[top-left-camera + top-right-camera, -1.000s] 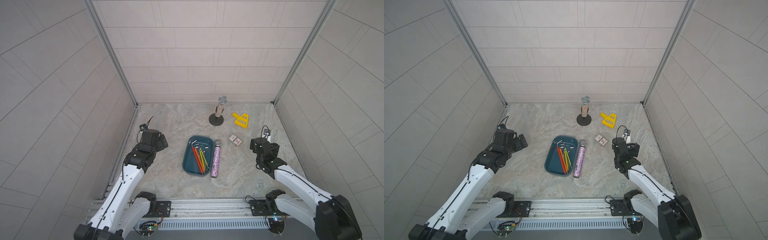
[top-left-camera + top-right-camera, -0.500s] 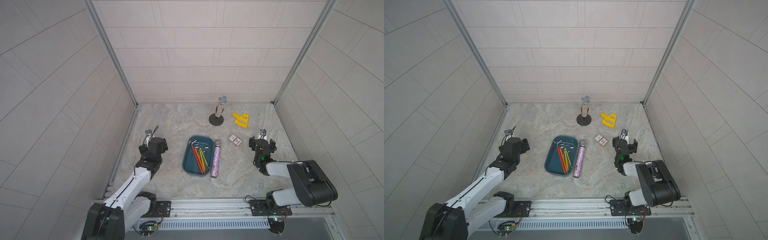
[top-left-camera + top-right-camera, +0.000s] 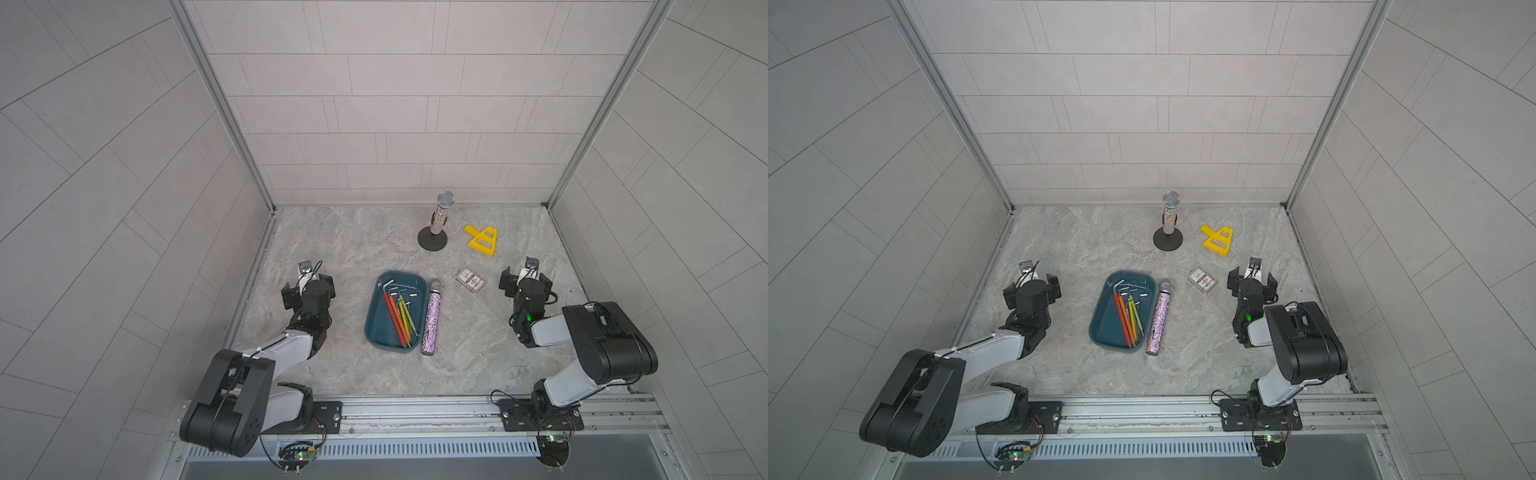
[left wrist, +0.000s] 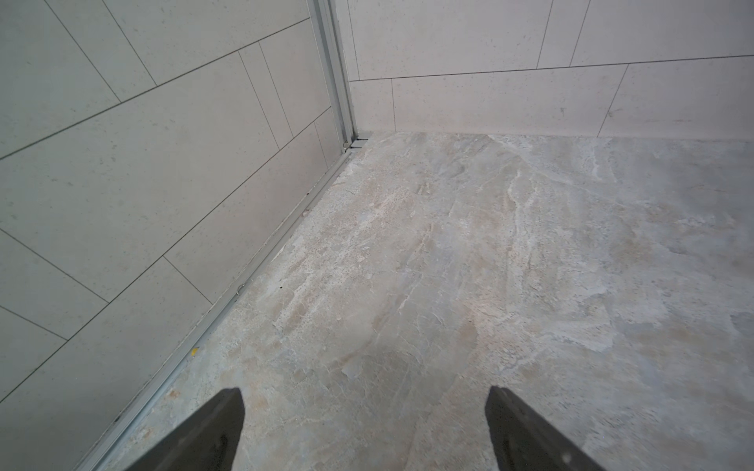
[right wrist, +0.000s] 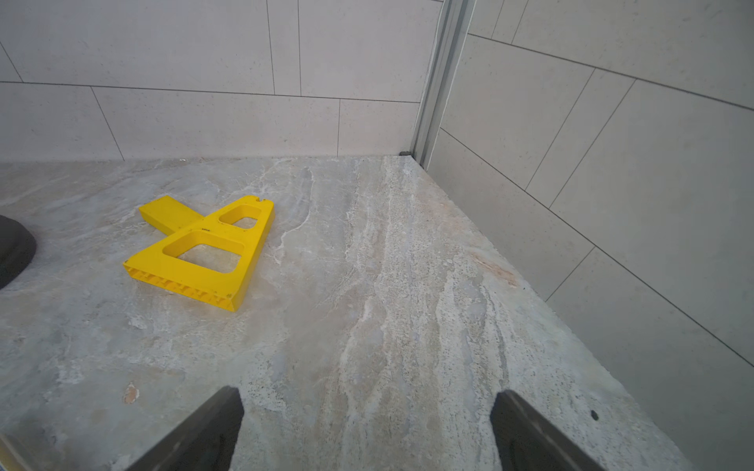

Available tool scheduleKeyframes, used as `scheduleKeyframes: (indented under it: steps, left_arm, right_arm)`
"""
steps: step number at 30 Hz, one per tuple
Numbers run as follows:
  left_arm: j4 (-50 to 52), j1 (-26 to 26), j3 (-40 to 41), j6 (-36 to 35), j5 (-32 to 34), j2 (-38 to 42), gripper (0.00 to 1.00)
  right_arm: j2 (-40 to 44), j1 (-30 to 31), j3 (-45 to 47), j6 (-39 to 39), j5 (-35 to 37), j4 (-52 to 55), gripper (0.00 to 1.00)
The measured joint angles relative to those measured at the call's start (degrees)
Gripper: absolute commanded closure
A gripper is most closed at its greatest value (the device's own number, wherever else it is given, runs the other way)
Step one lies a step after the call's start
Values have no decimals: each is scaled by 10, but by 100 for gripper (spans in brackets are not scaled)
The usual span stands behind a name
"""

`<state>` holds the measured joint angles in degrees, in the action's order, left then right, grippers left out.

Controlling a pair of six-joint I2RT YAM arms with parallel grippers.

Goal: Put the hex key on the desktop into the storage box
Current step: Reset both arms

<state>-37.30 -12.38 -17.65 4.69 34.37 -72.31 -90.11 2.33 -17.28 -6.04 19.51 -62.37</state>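
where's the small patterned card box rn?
In both top views the small patterned card box lies flat on the marble desktop, between the glittery pink microphone beside the dark teal storage box and the right gripper.

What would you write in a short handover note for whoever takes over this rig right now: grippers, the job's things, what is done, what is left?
Left gripper: open, empty, low over bare desktop, left of the box.
Right gripper: open, empty, right of the card box.
Storage box: mid-desktop, beside the lying microphone.
Hex keys: red, orange, yellow, green and silver ones all lie inside the box.
Done: no hex key shows on the desktop.
Left: seemingly nothing; confirm, then stop.
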Motion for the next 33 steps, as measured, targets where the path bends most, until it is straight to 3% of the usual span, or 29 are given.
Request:
scheduleKeyframes:
  steps: [10, 20, 25, 29, 33]
  left_arm:
    - [-49, 4, -35, -39, 35, -88, 0]
    - [-224, 18, 21, -54, -35, -172, 0]
    - [-146, 47, -36, -33, -63, -177, 0]
    - [-154, 82, -50, -15, -82, -175, 0]
    - [-144, 83, -49, -4, -93, -175, 0]
  right_arm:
    - [0, -5, -1, -6, -1, 9, 0]
    - [0, -9, -1, -8, -5, 9, 0]
    - [0, -9, -1, -9, -7, 9, 0]
    - [0, -9, -1, -11, -10, 9, 0]
    - [0, -9, -1, -11, -11, 9, 0]
